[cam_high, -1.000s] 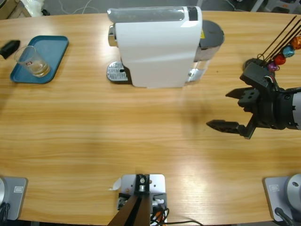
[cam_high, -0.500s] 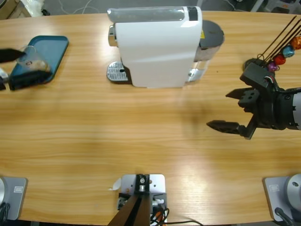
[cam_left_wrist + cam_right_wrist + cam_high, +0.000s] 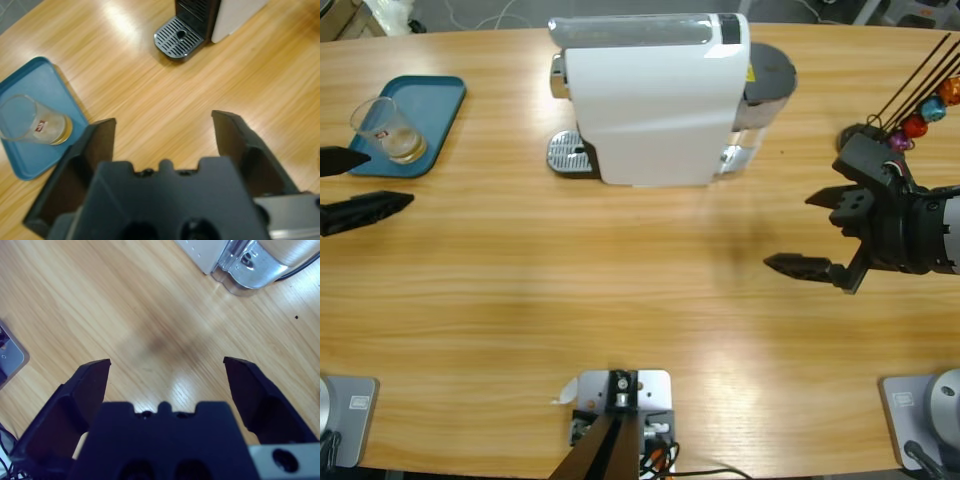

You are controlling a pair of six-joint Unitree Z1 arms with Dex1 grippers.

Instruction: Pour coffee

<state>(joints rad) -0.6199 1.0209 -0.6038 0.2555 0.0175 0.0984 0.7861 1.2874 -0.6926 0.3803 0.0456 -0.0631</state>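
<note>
Fingers [image 3: 365,207] of our left gripper [image 3: 345,185] are spread wide and hold nothing; they reach in from the tabletop's left edge, one tip just beside the near corner of the blue tray [image 3: 430,105], the other over bare wood. Between them, in the left wrist view, we see only the wooden tabletop [image 3: 165,100]. Just past them on the tray stands the clear glass tumbler [image 3: 388,130], upright, with the coffee [image 3: 405,150] as a shallow amber layer at its bottom; in the left wrist view the glass appears leaning because of the camera's tilt. Nothing stands between our left fingers and the glass.

Further along the tabletop sits the white coffee machine [image 3: 650,100], its round metal drip grille [image 3: 568,153] facing the tray side and bare.

Our right gripper [image 3: 825,235] hangs over the tabletop's right part, well apart from the tray, fingers [image 3: 800,267] also wide and empty, bare wood between them. Behind it, near the right edge, a rack of thin black rods holding coloured capsules [image 3: 925,115].
</note>
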